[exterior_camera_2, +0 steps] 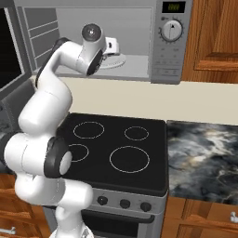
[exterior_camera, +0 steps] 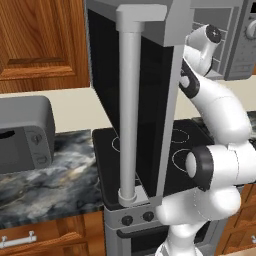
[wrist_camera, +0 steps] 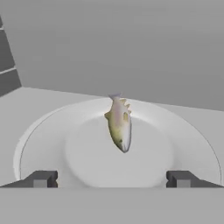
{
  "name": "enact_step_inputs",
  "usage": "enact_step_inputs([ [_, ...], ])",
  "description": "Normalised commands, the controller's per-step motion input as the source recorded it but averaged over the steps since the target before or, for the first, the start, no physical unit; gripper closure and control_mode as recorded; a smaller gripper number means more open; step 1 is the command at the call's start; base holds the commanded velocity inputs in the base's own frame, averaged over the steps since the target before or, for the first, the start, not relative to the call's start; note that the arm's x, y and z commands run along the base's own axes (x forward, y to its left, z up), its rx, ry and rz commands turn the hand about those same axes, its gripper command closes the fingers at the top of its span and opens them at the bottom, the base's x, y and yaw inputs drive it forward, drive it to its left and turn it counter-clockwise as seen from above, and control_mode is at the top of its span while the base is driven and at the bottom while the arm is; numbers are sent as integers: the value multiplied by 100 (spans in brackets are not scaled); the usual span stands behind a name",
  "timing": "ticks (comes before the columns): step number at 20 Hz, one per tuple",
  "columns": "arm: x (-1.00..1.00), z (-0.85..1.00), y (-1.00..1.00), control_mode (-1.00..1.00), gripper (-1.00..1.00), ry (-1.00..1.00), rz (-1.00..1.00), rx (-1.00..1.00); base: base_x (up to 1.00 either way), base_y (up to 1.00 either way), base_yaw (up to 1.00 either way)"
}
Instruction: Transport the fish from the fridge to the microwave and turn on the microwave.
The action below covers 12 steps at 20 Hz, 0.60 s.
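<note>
Fish (wrist_camera: 119,124) lies released on the microwave (exterior_camera_2: 139,46) turntable (wrist_camera: 183,131); spread end effector (wrist_camera: 111,179) should be withdrawn toward 6 o'clock without touching it.

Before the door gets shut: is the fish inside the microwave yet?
Inside. The fish lies on the round turntable plate in the microwave, free between the open end effector tips.

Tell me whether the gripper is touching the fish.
Apart. In the hand view both fingertips stand wide open with the fish lying clear between them on the turntable plate.
</note>
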Motion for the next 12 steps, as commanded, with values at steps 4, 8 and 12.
enact_step_inputs([
  [4, -63, 19, -3, -100, -100, -6, 0, 5, 0, 0, 0],
  [8, -72, 17, -1, -100, -100, -4, 0, 7, 0, 0, 0],
  [12, -72, 16, 0, -100, -100, 0, 0, 9, 0, 0, 0],
])
